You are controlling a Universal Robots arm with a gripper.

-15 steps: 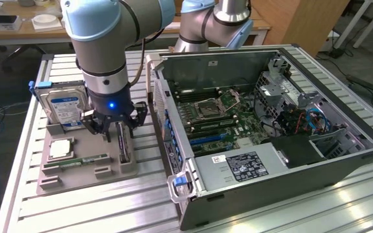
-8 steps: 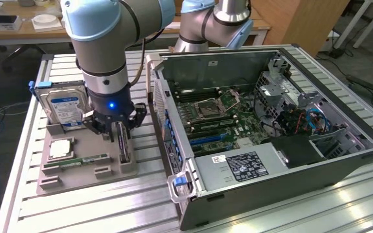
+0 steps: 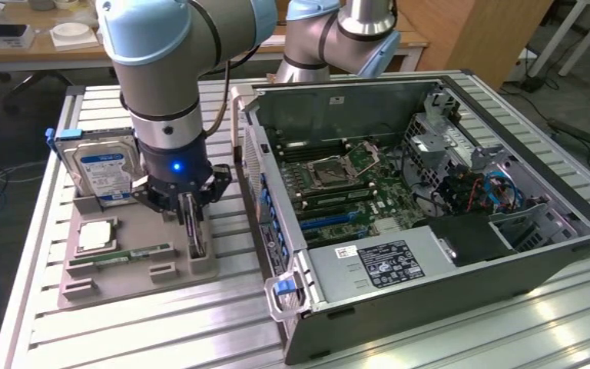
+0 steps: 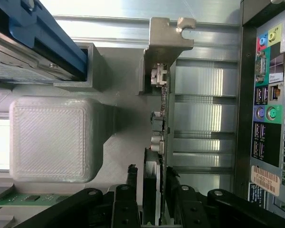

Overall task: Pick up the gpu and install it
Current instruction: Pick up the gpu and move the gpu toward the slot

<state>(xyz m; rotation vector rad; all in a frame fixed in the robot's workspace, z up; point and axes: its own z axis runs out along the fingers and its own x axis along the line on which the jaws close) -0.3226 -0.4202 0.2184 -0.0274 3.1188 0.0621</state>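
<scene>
The gripper (image 4: 152, 172), jaws apart, straddles the gpu (image 4: 162, 114) standing along the tray's (image 3: 131, 283) edge nearest the computer case (image 3: 500, 270). We judge that centring before clamping avoids twisting it.

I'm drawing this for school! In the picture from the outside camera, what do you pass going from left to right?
First the hard drive → pincer → motherboard inside the open computer case → blue cables.
</scene>
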